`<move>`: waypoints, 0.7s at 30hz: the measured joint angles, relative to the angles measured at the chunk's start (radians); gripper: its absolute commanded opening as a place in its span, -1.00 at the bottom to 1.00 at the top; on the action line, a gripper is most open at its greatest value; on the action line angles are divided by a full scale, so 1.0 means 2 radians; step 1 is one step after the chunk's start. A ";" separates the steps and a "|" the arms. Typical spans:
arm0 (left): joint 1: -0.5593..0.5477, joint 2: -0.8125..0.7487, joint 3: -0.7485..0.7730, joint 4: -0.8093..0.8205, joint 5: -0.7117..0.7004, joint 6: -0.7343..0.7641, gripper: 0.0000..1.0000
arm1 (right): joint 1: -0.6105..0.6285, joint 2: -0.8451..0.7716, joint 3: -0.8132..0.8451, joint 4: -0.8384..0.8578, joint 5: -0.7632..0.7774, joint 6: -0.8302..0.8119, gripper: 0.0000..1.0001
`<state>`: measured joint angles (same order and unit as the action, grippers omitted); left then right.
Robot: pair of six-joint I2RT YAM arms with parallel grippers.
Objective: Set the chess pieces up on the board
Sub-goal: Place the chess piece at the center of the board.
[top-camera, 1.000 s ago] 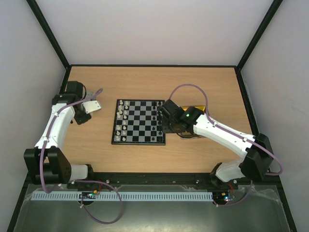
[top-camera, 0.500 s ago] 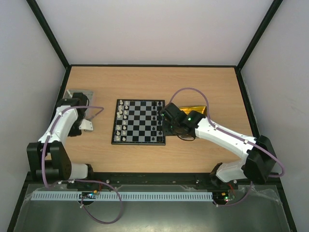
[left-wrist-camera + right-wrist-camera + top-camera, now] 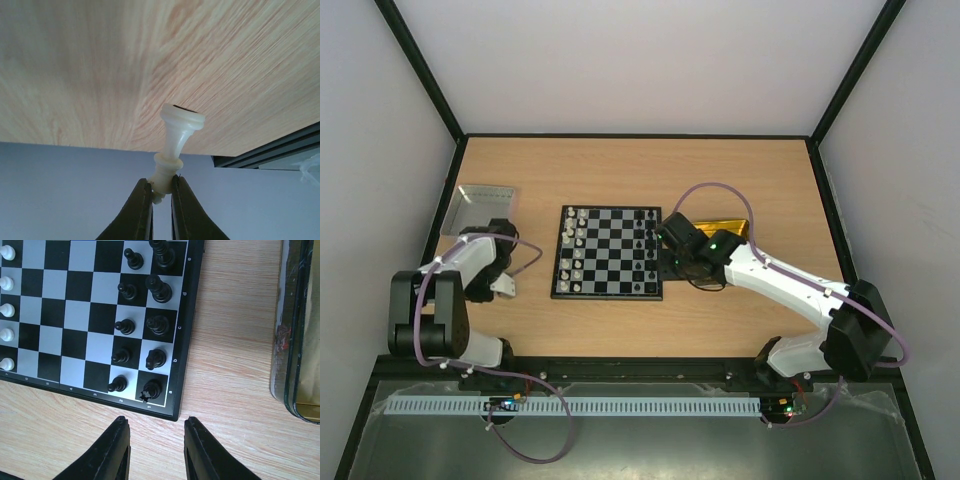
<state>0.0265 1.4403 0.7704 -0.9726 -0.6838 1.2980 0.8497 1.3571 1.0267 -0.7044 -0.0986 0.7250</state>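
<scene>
Left gripper [image 3: 161,187] is pinching a white chess piece [image 3: 173,142] by its head, jaws nearly shut, base pointing at the table [image 3: 100,65]. Right gripper [image 3: 155,430] is hovering just off a corner of the board [image 3: 186,340], jaws partly open, gripping nothing.

Both arms share one build: smooth white shells on the long links and chunky black housings at the joints. The left arm [image 3: 460,260] and the right arm [image 3: 782,281] each carry a lilac cable [image 3: 715,186] that arcs free of the shell. A small green light [image 3: 713,241] glows on the black block just behind the right gripper [image 3: 156,421], whose fingers [image 3: 116,447] are tapering and matte black. The left gripper [image 3: 161,187] has the same dark, tapering ones.
</scene>
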 measured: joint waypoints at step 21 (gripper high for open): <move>0.012 0.017 -0.040 0.102 -0.050 0.038 -0.74 | -0.008 -0.003 0.007 -0.013 0.012 0.001 -0.42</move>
<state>0.0509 1.4734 0.6899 -0.7685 -0.7841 1.3735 0.8341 1.3514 1.0405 -0.7307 -0.0753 0.7269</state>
